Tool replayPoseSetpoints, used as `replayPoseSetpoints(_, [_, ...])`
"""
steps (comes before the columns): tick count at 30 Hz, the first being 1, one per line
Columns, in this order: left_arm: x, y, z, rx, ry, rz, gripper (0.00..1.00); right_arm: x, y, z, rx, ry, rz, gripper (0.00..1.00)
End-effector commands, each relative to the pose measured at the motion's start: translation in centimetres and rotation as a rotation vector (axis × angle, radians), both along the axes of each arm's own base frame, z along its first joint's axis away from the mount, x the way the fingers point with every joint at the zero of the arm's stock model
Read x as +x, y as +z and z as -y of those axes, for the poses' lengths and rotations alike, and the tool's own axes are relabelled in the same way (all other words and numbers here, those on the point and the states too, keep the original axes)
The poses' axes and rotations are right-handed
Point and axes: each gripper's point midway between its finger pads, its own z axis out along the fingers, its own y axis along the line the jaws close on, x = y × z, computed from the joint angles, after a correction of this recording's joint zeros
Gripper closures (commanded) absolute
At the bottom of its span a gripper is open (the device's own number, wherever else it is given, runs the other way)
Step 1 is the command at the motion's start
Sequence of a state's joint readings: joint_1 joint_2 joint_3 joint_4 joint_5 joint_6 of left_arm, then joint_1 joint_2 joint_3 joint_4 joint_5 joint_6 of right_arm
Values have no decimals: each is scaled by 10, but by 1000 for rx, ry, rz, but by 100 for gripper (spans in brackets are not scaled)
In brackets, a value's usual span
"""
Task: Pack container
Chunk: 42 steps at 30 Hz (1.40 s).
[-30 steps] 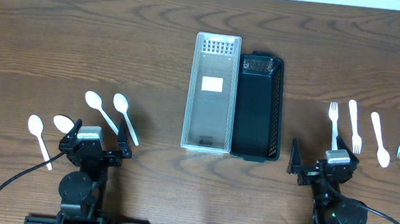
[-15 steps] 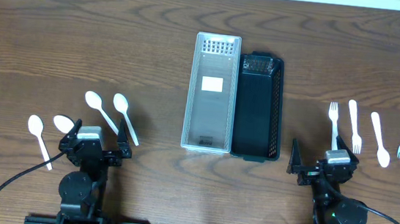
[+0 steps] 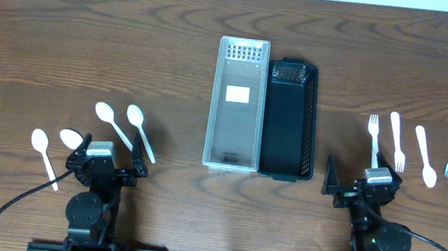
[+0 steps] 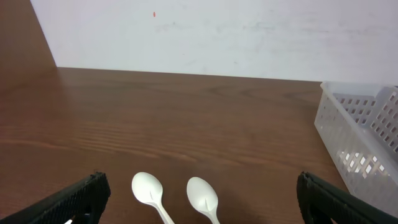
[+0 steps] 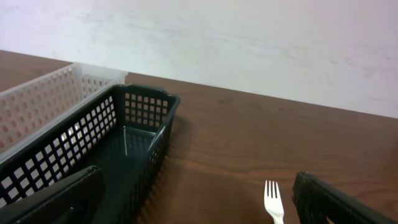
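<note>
At the near edge of the desk (image 3: 51, 35), the left tool (image 3: 105, 163) and the right tool (image 3: 362, 187) are held raised, jaws spread wide, with nothing between them.

Just ahead of the left tool lie four white plastic spoons (image 3: 113, 123). Their smooth oval bowls point away and their thin handles slant back toward the arm. One spoon is partly hidden beside the tool's body.

Ahead of the right tool and off to its outer side lie three white forks (image 3: 374, 136) and one more spoon (image 3: 425, 155), all with their long axes running roughly near to far. The closest fork is straight in front of that tool.

Farther on, between the two arms, stand the containers, touching side by side and both lengthwise away from the robot. The pale translucent tray (image 3: 220, 100) has perforated walls and lies on the left arm's side. The dark lattice-walled basket (image 3: 311, 121) lies on the right arm's side. Both are empty of cutlery.

I judge packing has not begun. Each arm would likely take its own nearest piece by the handle, then swing inward to a container.
</note>
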<state>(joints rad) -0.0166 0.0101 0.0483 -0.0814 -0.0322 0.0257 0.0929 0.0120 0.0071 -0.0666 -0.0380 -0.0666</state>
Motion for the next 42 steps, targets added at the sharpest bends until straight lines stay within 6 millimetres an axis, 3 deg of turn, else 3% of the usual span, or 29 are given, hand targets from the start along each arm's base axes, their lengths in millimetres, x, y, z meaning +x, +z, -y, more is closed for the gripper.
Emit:
replayPoseSetpoints(1, [0, -18, -1, -3, 7, -40, 2, -1, 0, -3, 2, 14, 0, 1])
replayPoseSetpoints(20, [0, -18, -1, -3, 7, -40, 2, -1, 0, -3, 3, 14, 1, 1])
replayPoseSetpoints(26, [0, -18, -1, -3, 7, -40, 2, -1, -1, -4, 228, 5, -35, 1])
replayPoseSetpoints(32, [0, -17, -1, -4, 7, -36, 2, -2, -6, -4, 249, -6, -97, 1])
replayPoseSetpoints(38, [-5, -13, -1, -150, 32, -73, 2, -7, 19, 12, 223, -100, -251, 1])
replayPoseSetpoints(42, [-11, 15, -1, -212, 46, -104, 2, -1, 48, 19, 198, -142, -355, 1])
